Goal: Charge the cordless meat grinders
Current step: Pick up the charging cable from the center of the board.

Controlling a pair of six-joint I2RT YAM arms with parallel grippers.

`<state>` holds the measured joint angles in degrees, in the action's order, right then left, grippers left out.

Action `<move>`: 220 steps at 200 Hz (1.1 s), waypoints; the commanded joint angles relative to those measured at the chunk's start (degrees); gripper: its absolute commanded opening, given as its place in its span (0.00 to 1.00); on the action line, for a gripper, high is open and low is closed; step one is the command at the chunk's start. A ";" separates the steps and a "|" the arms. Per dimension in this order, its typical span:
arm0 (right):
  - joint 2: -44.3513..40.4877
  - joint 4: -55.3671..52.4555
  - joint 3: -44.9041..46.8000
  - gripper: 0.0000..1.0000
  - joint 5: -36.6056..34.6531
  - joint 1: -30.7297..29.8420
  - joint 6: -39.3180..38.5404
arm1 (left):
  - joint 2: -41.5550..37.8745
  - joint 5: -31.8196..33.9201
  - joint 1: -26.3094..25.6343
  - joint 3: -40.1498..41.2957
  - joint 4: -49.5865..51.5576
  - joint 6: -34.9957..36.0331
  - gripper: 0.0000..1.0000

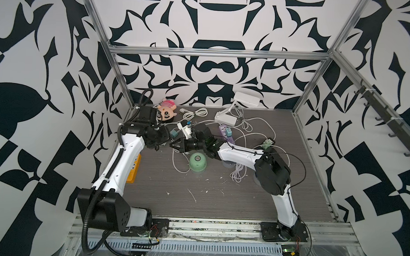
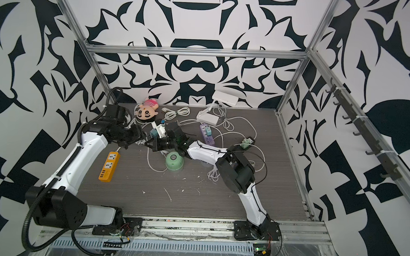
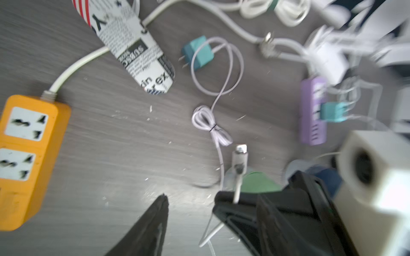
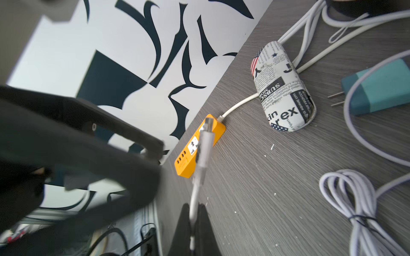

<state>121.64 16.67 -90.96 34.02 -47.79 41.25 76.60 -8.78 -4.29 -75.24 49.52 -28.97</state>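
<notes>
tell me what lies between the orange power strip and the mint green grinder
Mostly bare tabletop, with a white cable loop lying close to the mint green grinder on the side toward the orange power strip, as a top view shows.

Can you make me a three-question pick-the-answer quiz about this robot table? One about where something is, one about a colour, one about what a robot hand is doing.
1. Where is the orange power strip?
A) on the table beside the left arm
B) hanging on the wall
C) inside a drawer

2. What colour is the grinder mid-table?
A) red
B) mint green
C) yellow

3. The right gripper has its fingers:
A) spread wide, empty
B) shut on a spoon
C) shut on a white cable

Answers: 1 A, it lies along that arm. 2 B, both top views show a green dome. 3 C, the right wrist view shows the cable pinched.
</notes>
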 commanded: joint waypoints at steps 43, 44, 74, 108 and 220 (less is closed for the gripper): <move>-5.79 5.79 1.22 0.00 12.17 3.41 7.06 | -5.84 -34.00 5.61 12.28 -30.58 -9.84 0.58; -5.84 5.81 1.22 0.00 12.23 3.45 7.12 | -5.84 -34.10 5.61 12.38 -30.82 -10.03 0.58; -6.68 8.68 2.18 0.00 13.40 3.41 9.17 | -4.06 -35.53 5.61 12.94 -31.56 -10.27 0.59; -6.51 10.56 2.15 0.00 14.31 2.69 10.37 | -0.78 -35.19 5.61 13.46 -30.85 -9.83 0.53; -6.61 10.38 2.65 0.00 13.85 1.65 10.74 | -1.11 -36.06 5.57 13.54 -31.98 -10.49 0.18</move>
<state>117.91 24.88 -88.20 47.44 -45.89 52.23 76.44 -43.72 1.13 -62.11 18.20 -39.81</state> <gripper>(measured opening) 0.054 0.226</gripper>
